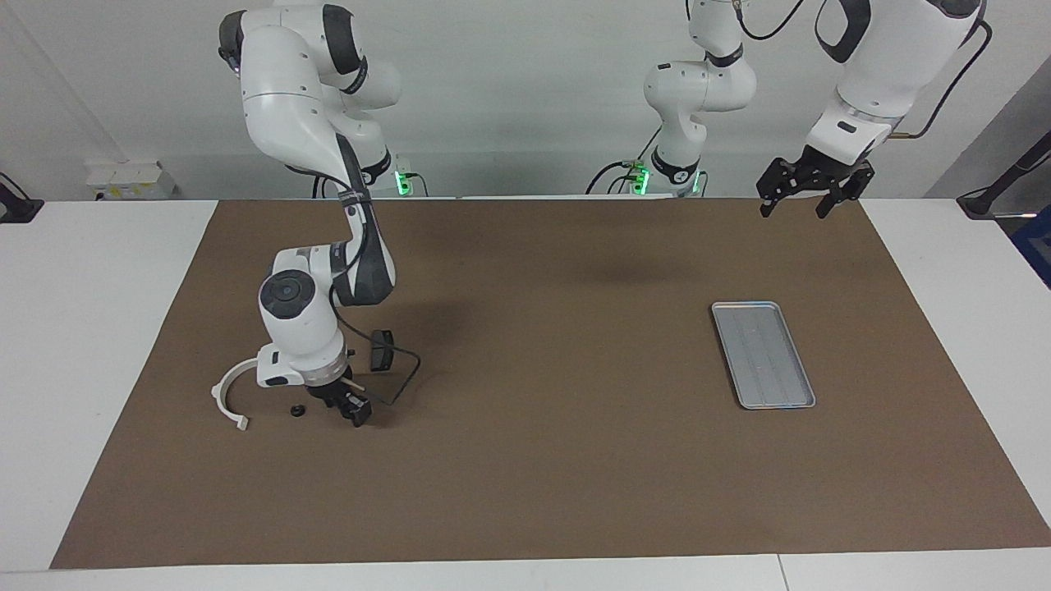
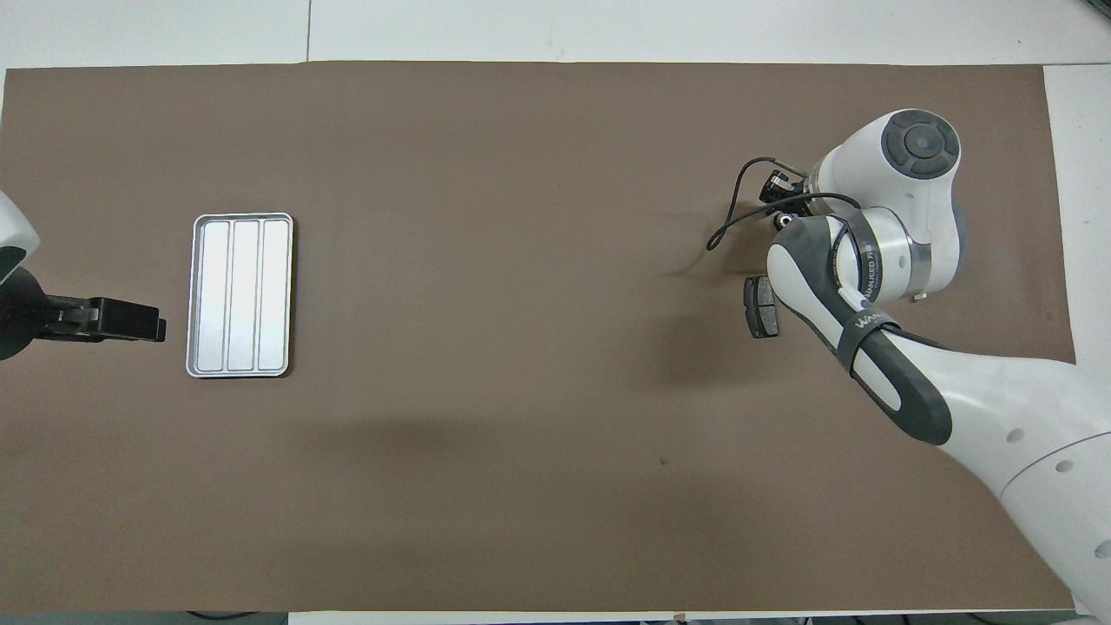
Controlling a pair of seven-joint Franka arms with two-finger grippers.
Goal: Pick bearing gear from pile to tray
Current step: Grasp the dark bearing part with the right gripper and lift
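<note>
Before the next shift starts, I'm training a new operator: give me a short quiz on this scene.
1. True or false: a part already lies in the tray.
2. Which arm reaches down to the mat? A) left B) right
3. What lies between the white arc and the right gripper?
Key: 1 false, the tray is empty. 2 B; the left gripper waits open, raised over the mat beside the tray. 3 a small black gear.
</note>
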